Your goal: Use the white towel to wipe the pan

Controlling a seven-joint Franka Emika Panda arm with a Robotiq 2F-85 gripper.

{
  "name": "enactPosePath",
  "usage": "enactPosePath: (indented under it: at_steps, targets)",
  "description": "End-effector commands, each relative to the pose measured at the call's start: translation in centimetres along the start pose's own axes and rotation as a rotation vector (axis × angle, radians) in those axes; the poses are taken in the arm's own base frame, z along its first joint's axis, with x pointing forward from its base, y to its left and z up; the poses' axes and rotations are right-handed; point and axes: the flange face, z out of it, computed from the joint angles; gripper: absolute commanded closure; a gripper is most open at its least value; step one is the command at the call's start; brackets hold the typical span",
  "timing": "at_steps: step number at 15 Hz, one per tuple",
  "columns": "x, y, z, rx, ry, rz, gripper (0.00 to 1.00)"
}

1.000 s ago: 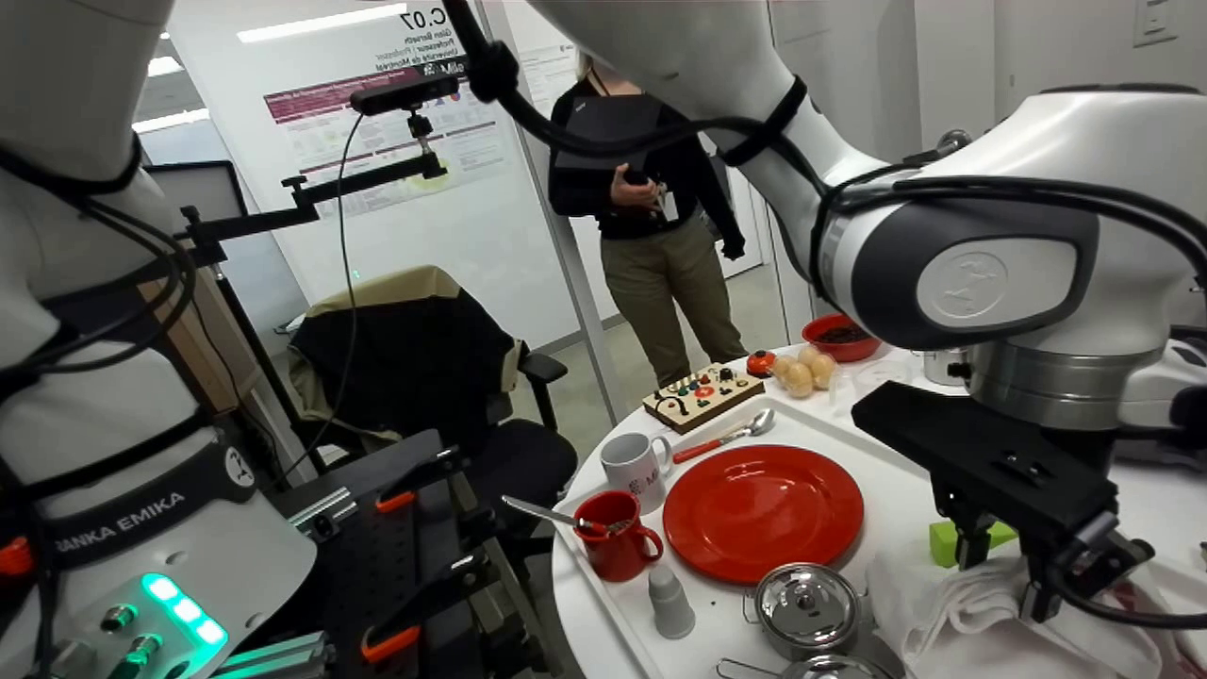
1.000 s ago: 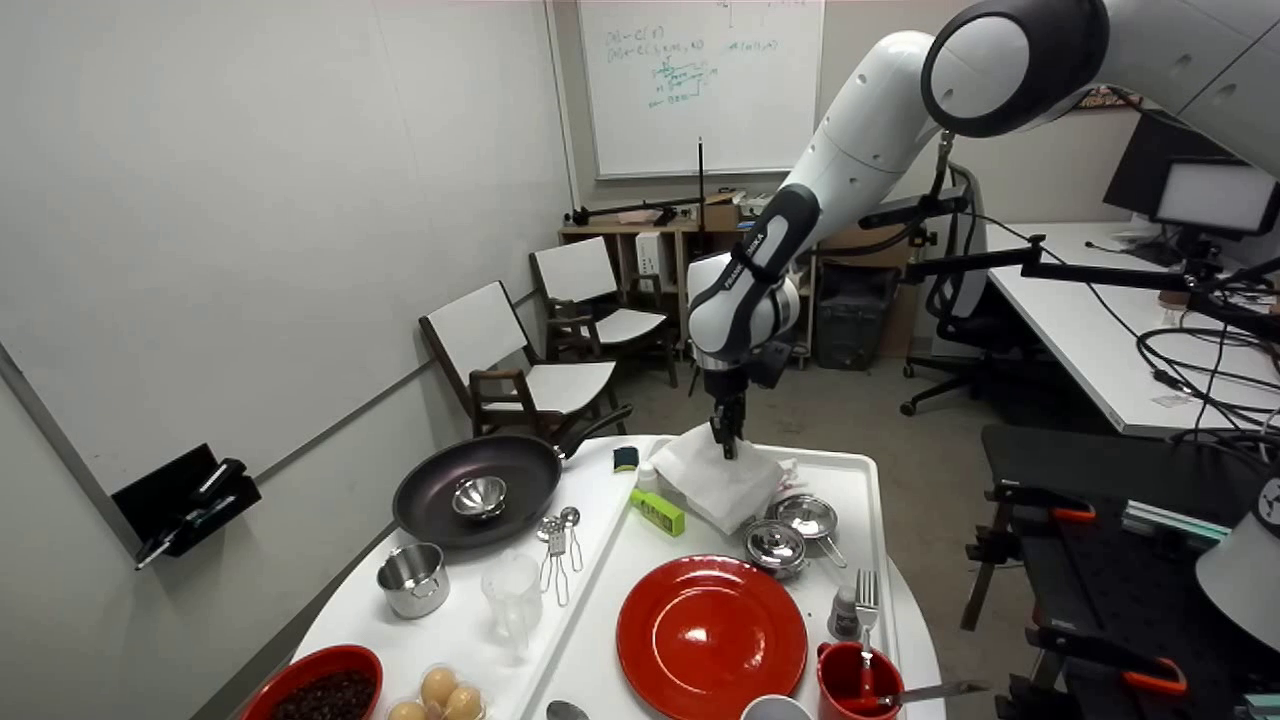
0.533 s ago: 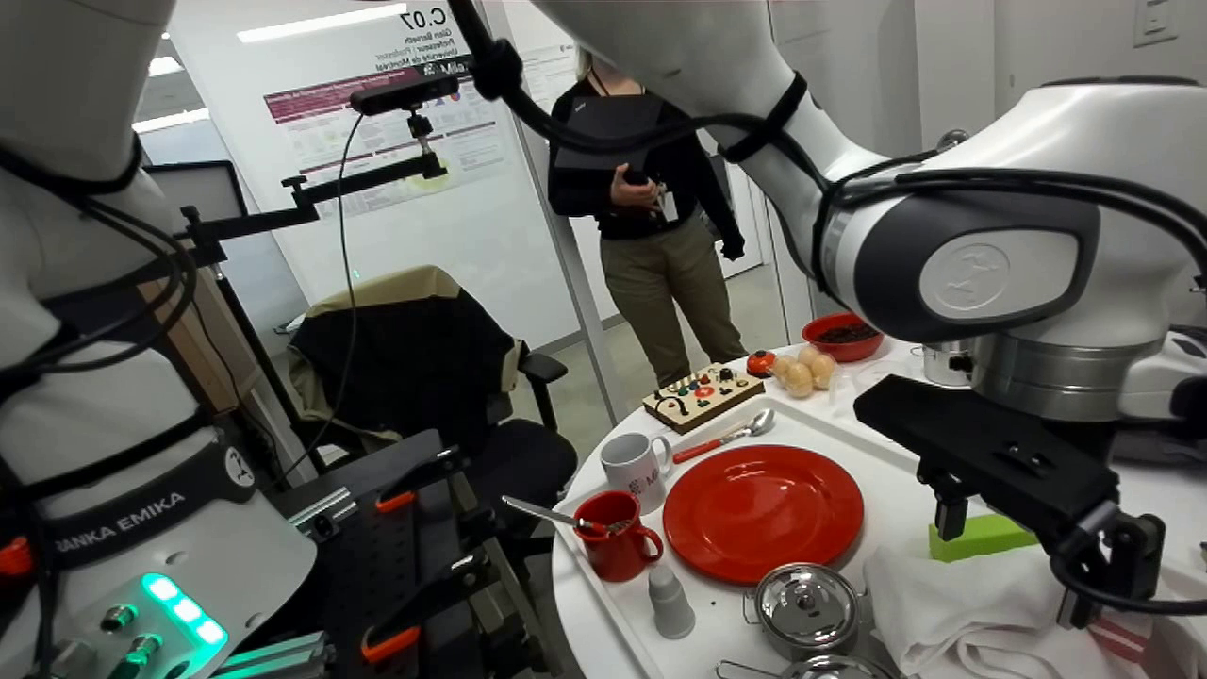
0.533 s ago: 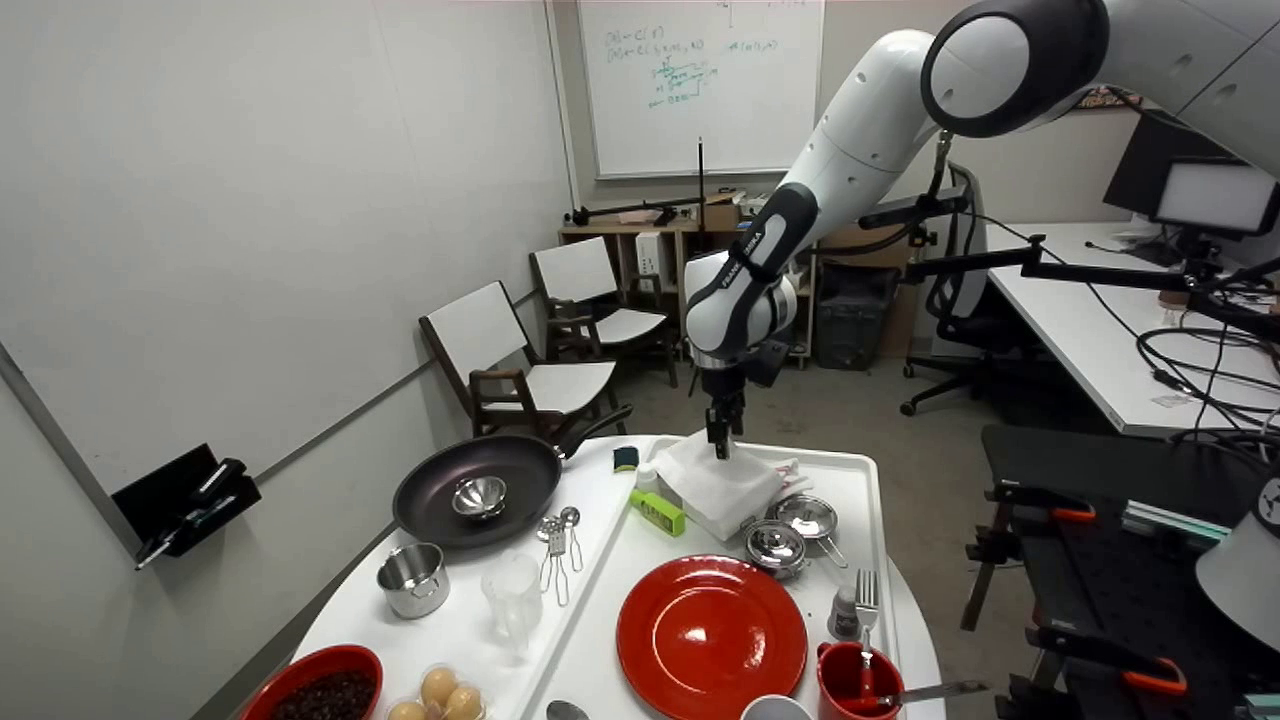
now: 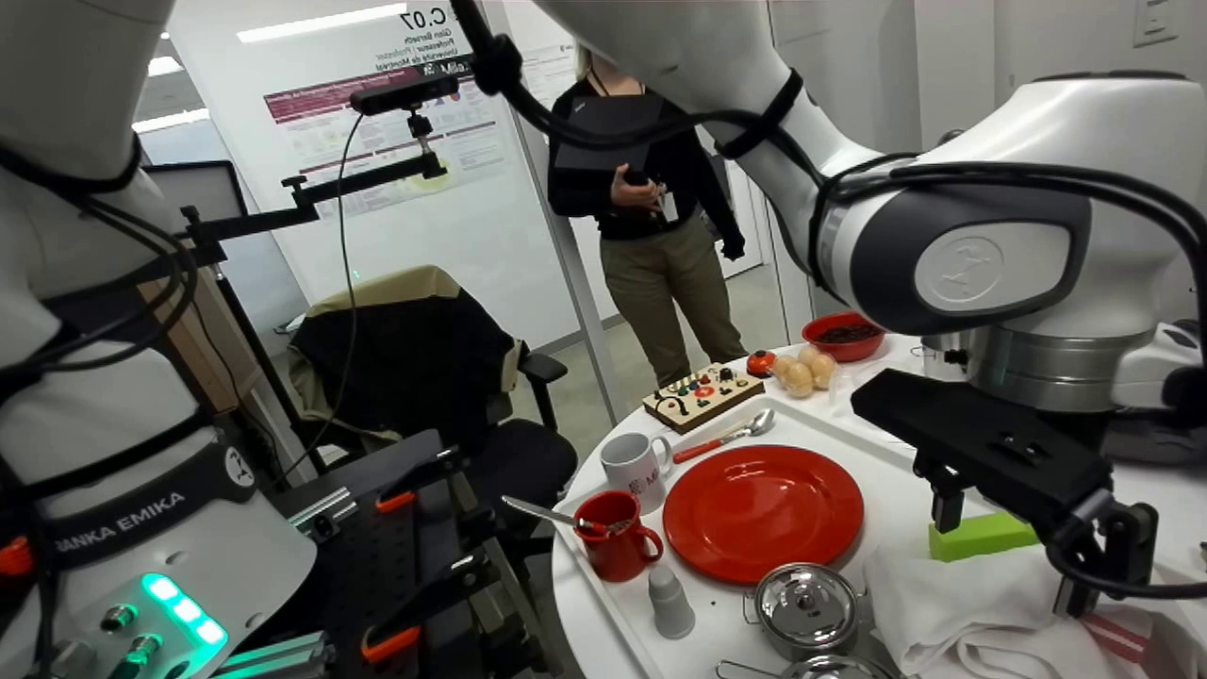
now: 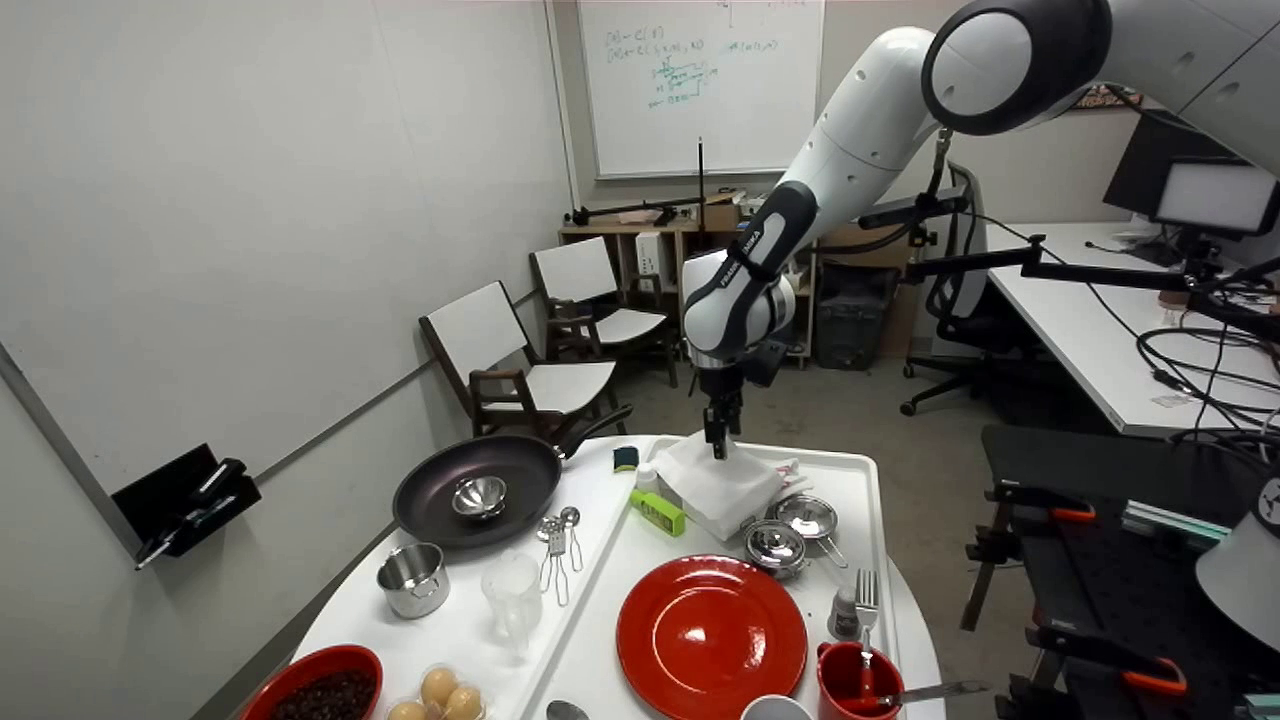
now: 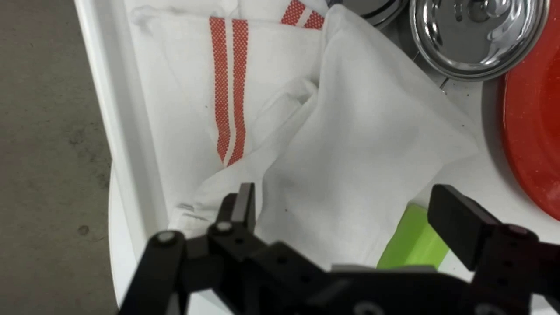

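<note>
The white towel (image 7: 358, 118) with red stripes lies crumpled on the white tray, filling much of the wrist view; both exterior views show it too, as a folded heap (image 5: 981, 613). Over it my gripper (image 7: 342, 192) stands open, jaws wide apart, nothing held between them. In an exterior view the gripper (image 6: 717, 448) hangs just above the towel (image 6: 735, 490); whether a fingertip touches the cloth I cannot tell. The black pan (image 6: 425, 505) rests on the table beside the tray, with a small metal bowl (image 6: 479, 495) inside it. The wrist view does not include the pan.
A green box (image 7: 413, 240) lies against the towel, partly under one finger. Lidded metal pots (image 6: 775, 545) and a red plate (image 6: 711, 635) are close by on the tray. Measuring spoons (image 6: 557, 545), a metal cup (image 6: 413, 580) and a clear cup (image 6: 512, 590) stand near the pan.
A second ago the jaws were closer together around a raised fold of towel. They have spread and let go, the cloth has sunk down, and the gripper has risen slightly.
</note>
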Motion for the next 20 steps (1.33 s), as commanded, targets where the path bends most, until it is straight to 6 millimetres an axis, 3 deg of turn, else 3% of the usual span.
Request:
enactPosePath:
  at_steps: [1,11,20]
  targets:
    - [-0.7,-1.8,-1.3,-0.015,0.007,-0.041,0.0]
    - [-4.4,-9.5,-2.1,-0.066,0.004,-0.152,0.0]
    - [-10.6,-14.6,-1.1,-0.097,-0.02,-0.269,0.0]
